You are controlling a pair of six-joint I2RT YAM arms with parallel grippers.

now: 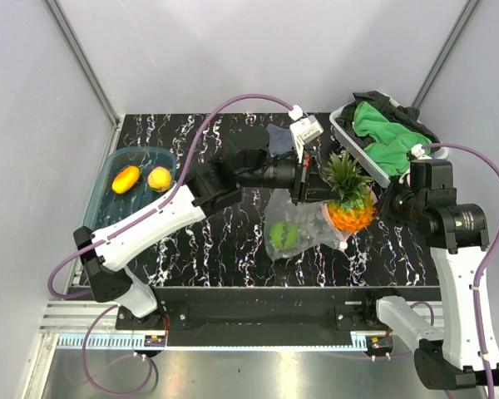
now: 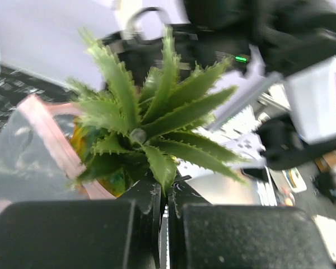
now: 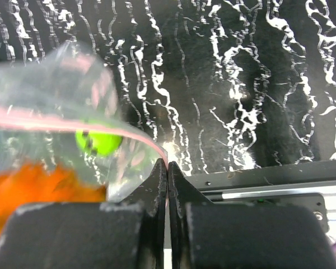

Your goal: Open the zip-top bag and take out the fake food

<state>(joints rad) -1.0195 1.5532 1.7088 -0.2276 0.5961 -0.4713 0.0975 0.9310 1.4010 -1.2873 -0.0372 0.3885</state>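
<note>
Mid-table, the clear bag (image 1: 303, 226) sits between the two arms. The left gripper (image 2: 165, 190), jaws pressed together, pinches a leaf of the toy pineapple (image 1: 350, 204), whose crown sticks out of the bag's mouth. The right gripper (image 3: 167, 167), jaws likewise closed, pinches the pink zip strip (image 3: 56, 123). A green ball (image 1: 284, 235) lies inside the bag. Two orange-yellow pieces (image 1: 125, 179) rest in the blue tub (image 1: 108, 204) at far left.

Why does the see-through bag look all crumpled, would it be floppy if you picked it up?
Probably floppy: the zip-top bag sags and wrinkles where the right gripper pinches its pink edge. It is likely light too, since it looks like thin clear film. It may be slippery, as the plastic looks shiny.
</note>
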